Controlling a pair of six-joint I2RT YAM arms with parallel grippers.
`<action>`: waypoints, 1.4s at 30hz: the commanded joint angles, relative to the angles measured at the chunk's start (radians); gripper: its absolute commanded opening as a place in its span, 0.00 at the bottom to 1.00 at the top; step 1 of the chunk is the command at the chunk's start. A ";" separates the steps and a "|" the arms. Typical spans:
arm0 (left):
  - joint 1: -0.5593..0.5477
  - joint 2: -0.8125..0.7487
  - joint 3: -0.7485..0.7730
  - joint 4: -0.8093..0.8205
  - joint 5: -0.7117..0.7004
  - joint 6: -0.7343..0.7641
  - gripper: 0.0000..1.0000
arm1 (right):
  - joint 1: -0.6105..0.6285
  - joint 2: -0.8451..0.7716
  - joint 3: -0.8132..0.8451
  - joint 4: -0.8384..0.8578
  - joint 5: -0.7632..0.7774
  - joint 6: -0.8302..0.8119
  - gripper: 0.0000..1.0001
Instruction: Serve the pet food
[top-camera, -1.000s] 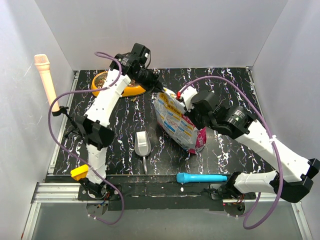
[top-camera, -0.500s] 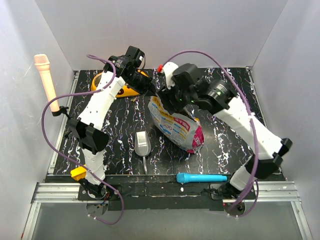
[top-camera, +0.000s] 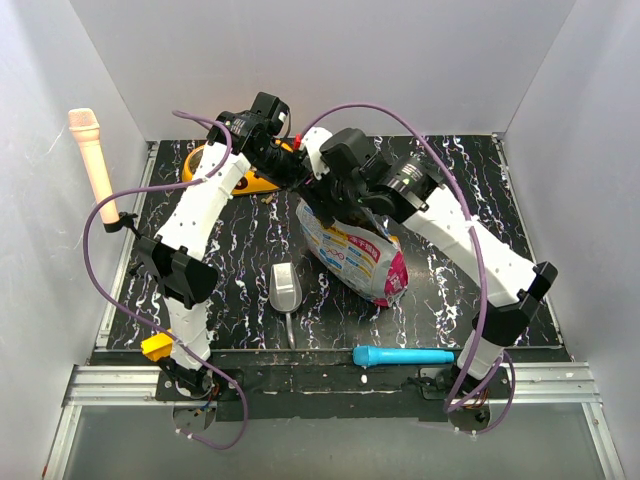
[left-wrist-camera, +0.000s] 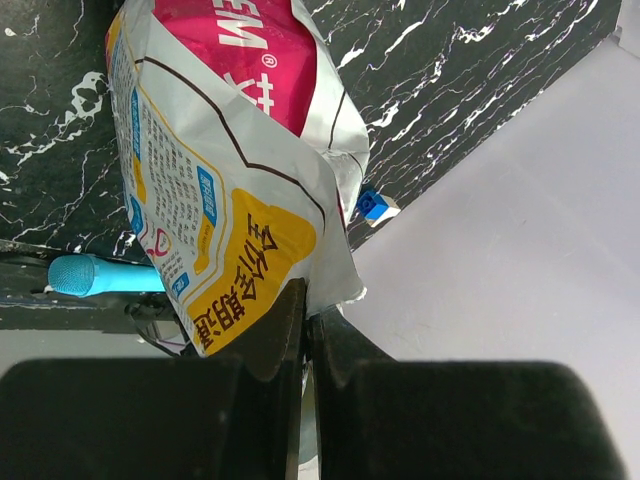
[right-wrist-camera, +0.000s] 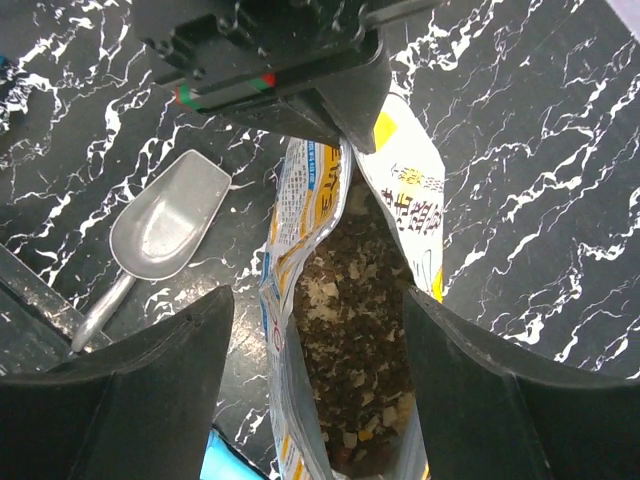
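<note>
with the left tool (left-wrist-camera: 305, 320) clamped on the rim of the pouch (left-wrist-camera: 220, 170), the wide-open, empty right tool (right-wrist-camera: 315, 300) should take the opposite lip gently, without tipping out the pet food (right-wrist-camera: 355, 340) inside.

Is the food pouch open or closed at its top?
Open: the right wrist view looks through the spread mouth of the pouch at the pet food inside.

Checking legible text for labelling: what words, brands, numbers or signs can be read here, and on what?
"EM" with ®: white letters, cut by the frame edge, on the pouch, on its magenta panel.
Chinese characters on its yellow patch: sideways, I cannot read them surely.
Fine print on its side: too small.
No other text seen.
</note>
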 joint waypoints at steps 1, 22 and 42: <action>0.028 -0.074 0.031 0.042 0.016 -0.040 0.00 | -0.002 -0.036 0.112 -0.021 0.003 -0.031 0.75; 0.028 -0.094 0.014 0.071 0.041 -0.082 0.00 | -0.013 0.069 0.056 -0.027 0.096 -0.056 0.63; 0.068 -0.121 -0.035 0.115 0.026 -0.107 0.00 | 0.015 -0.007 -0.052 -0.185 0.106 -0.044 0.11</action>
